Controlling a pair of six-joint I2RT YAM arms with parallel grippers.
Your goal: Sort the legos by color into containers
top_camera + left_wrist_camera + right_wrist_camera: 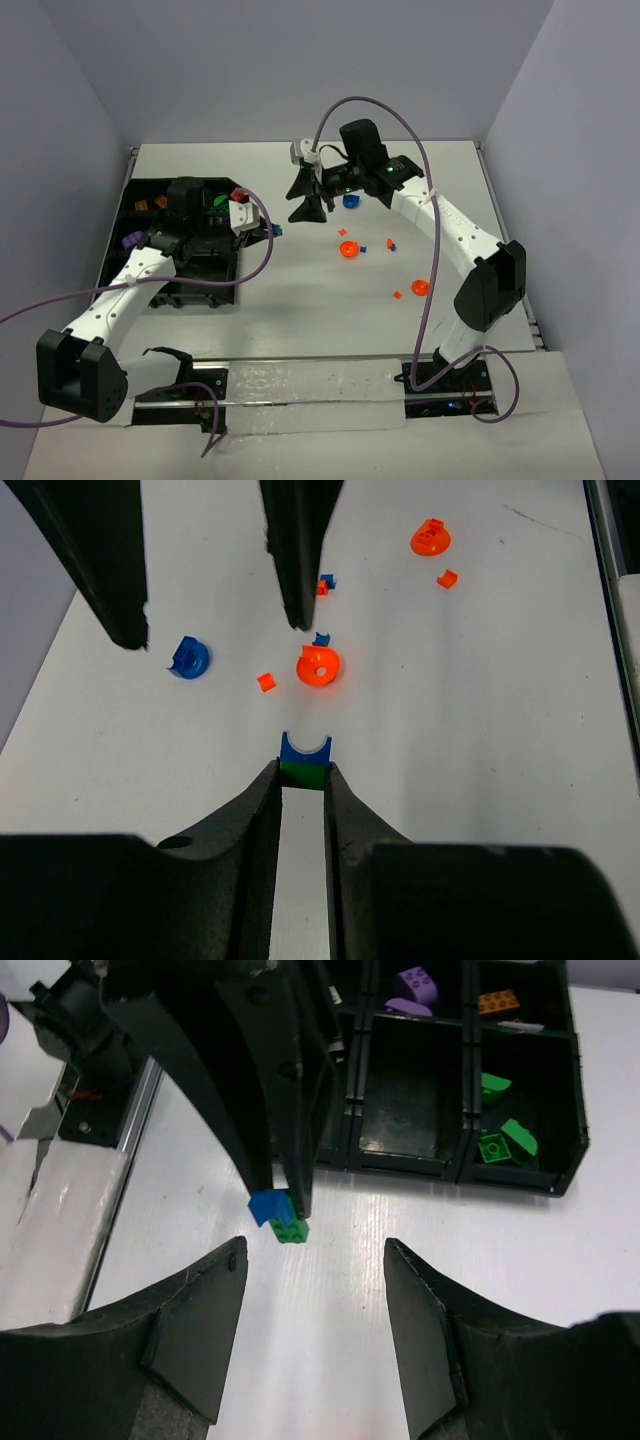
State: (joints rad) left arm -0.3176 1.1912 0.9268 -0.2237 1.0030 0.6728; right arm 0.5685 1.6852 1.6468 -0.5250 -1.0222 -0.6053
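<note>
My left gripper (305, 770) is shut on a green brick (303, 775) with a blue arched piece (305, 747) stuck on its far side, held just off the tray's right edge (272, 230). The right wrist view shows this pair (282, 1216) pinched between the left fingers. My right gripper (315, 1260) is open and empty, facing the left gripper from close by (308, 200). The black divided tray (418, 1165) holds purple (415, 985), orange (497, 1002) and green bricks (505, 1143). Loose pieces lie on the table: an orange round one (318, 666) and a blue round one (188, 658).
More small orange and blue pieces are scattered mid-table (391, 243), with an orange rounded piece (419, 288) and a tiny orange one (397, 294) nearer the right arm. The tray (190, 282) sits at the left under the left arm. Walls close in the table.
</note>
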